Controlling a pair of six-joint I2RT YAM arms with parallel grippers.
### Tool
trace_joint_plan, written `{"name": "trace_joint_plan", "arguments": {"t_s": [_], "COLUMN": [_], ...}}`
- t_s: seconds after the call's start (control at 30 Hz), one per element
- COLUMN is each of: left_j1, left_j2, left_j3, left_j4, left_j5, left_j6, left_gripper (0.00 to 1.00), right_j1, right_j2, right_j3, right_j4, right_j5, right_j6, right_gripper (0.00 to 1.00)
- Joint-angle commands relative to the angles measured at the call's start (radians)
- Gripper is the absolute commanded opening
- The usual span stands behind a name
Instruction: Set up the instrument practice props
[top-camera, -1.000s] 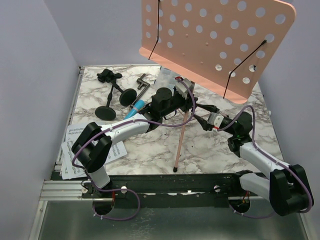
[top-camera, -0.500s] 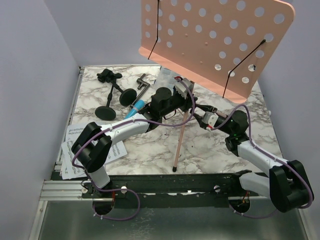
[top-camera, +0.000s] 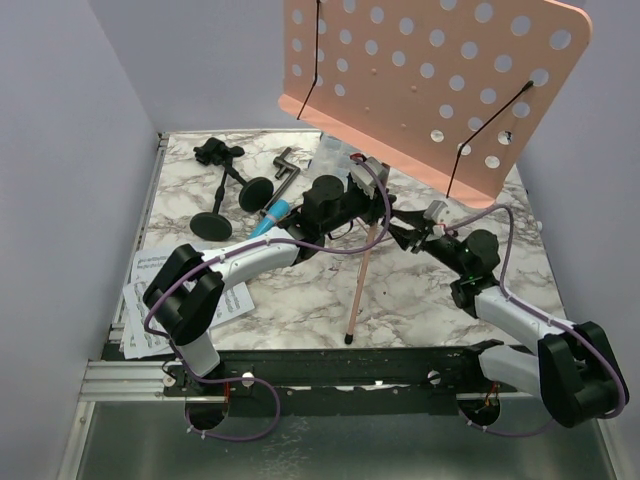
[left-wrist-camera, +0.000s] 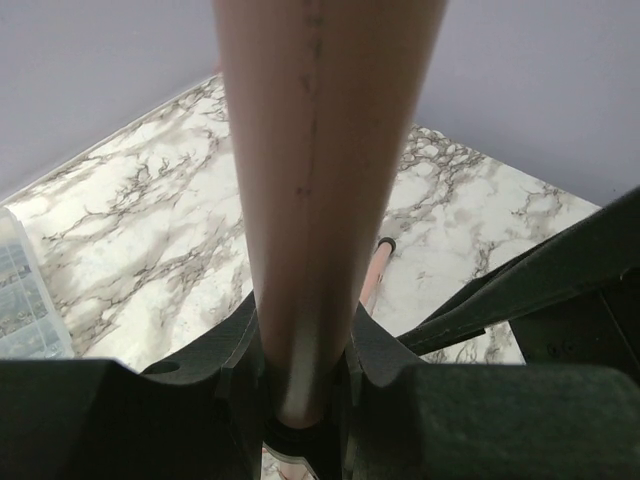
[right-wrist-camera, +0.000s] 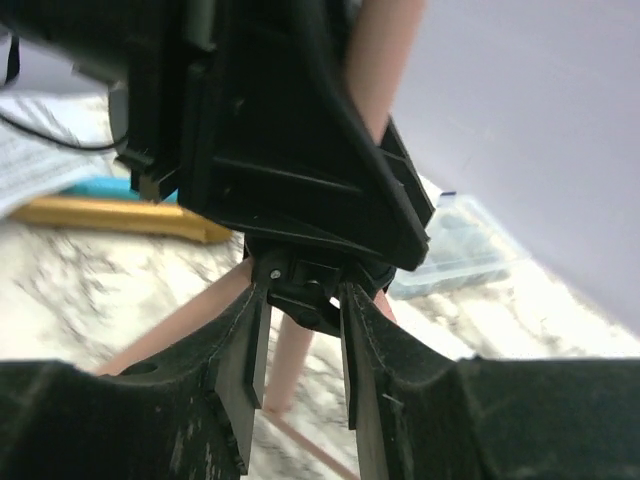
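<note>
**Top view.** The pink perforated music rack (top-camera: 420, 80) stands over the far right of the desk (top-camera: 300, 290). One rose-gold leg (top-camera: 358, 285) slants down toward the near edge. The left tool (top-camera: 376, 205) and right tool (top-camera: 405, 232) meet at the foot of the rack's stem, about mid-desk. The two black round-based poles (top-camera: 235, 190) and the blue microphone (top-camera: 276, 211) lie toward the far left, and the printed music pages (top-camera: 150, 295) sit at the near left corner. The step in hand looks like spreading the tripod so the rack can stand by itself.

**Left wrist.** The left tool (left-wrist-camera: 300, 375) is clamped on the rack's central pole (left-wrist-camera: 320, 200), which rises straight out from between its jaws.

**Right wrist.** The right tool (right-wrist-camera: 300, 355) has its fingers on either side of the black hub (right-wrist-camera: 305, 295) where the legs join. I cannot tell whether they pinch it. The next move probably calls for a firm hold on that hub, then working it along the pole while the left tool steadies the rack.
</note>
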Motion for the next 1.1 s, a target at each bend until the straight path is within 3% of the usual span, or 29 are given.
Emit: {"name": "trace_joint_plan", "arguments": {"t_s": [0.0,0.1,0.23,0.4,0.53,0.6,0.7,0.87,1.07], "left_j1": [0.007,0.007,0.007,0.008,0.007,0.007,0.008,0.007,0.007], "left_j2": [-0.011,-0.011,-0.006,-0.010,-0.016,-0.016,-0.015,-0.022,-0.023], "left_j3": [-0.017,-0.018,-0.016,-0.017,-0.018,-0.018,-0.018,-0.019,-0.020], "left_j4": [-0.014,-0.014,-0.014,-0.014,-0.014,-0.014,-0.014,-0.014,-0.014], "left_j5": [0.041,0.037,0.042,0.037,0.042,0.039,0.042,0.037,0.042], "left_j6": [-0.085,-0.084,-0.093,-0.089,-0.089,-0.089,-0.092,-0.085,-0.089], "left_gripper": [0.00,0.00,0.00,0.00,0.00,0.00,0.00,0.00,0.00], "right_j1": [-0.001,-0.002,-0.001,-0.001,-0.002,-0.001,-0.001,-0.006,-0.014], "right_j2": [-0.032,-0.059,-0.084,-0.061,-0.018,-0.012,-0.038,-0.100,-0.054], "right_j3": [-0.033,0.007,0.028,0.108,0.076,0.048,0.095,0.020,-0.030], "right_j4": [0.034,-0.160,-0.328,-0.548,-0.509,-0.405,-0.536,-0.492,-0.393], "right_j5": [0.249,0.434,0.512,0.491,0.389,0.360,0.395,0.391,0.357], "right_j6": [0.492,0.811,1.110,1.475,1.724,1.741,1.701,1.782,1.777], "right_gripper": [0.00,0.00,0.00,0.00,0.00,0.00,0.00,0.01,0.17]}}
